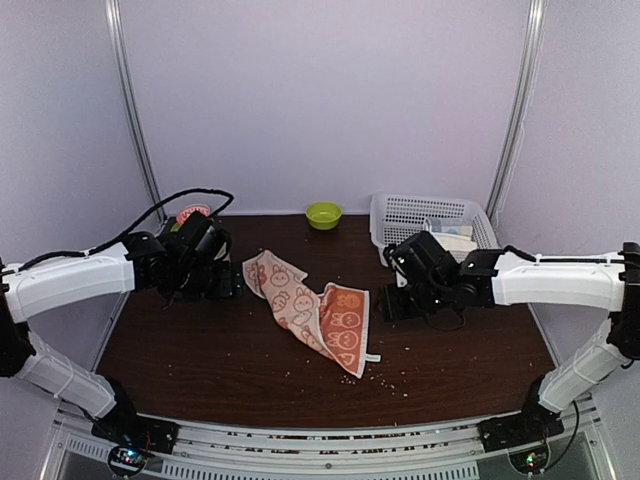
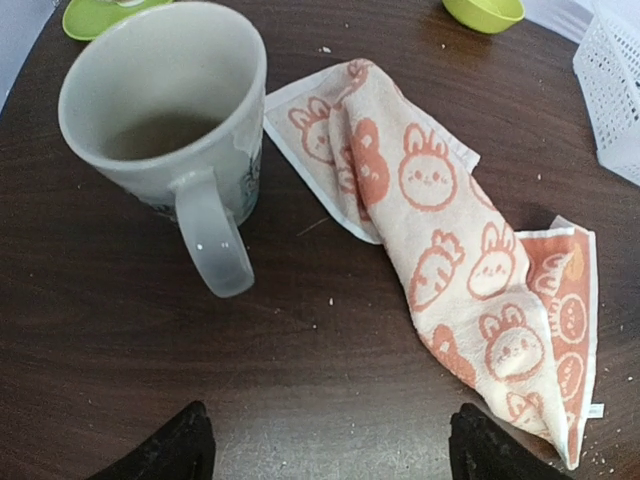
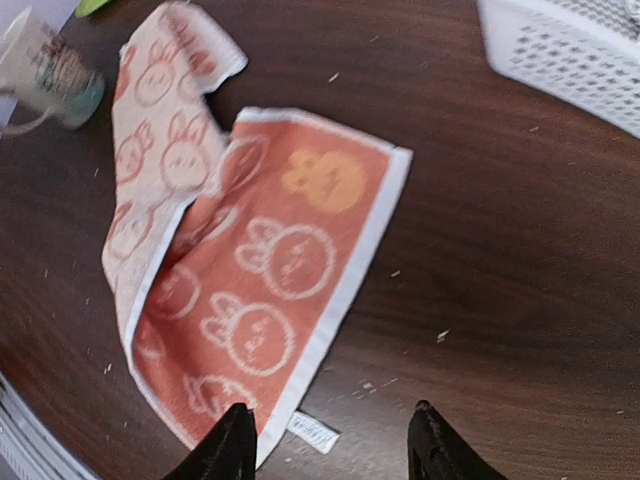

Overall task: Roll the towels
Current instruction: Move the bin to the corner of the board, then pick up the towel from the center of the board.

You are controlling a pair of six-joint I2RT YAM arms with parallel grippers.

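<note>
Rabbit-print towel (image 1: pixel 312 312): crumpled, half-folded and unrolled, mid-worktop (image 1: pixel 200 350) between the two arms, near a mug (image 2: pixel 160 110). Left claw (image 2: pixel 330 445): spread wide, empty, raised, facing the towel's pale end. Right claw (image 3: pixel 332 445): parted, empty, just beside the orange corner, probably placed to pinch that edge for flattening.

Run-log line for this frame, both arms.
left gripper: open, empty | right gripper: open, empty | peach-orange rabbit-print cloth towel: crumpled, not rolled, untouched

Rabbit-print towel (image 1: pixel 310 312) — unrolled, rumpled, on table (image 1: pixel 200 350)
</note>
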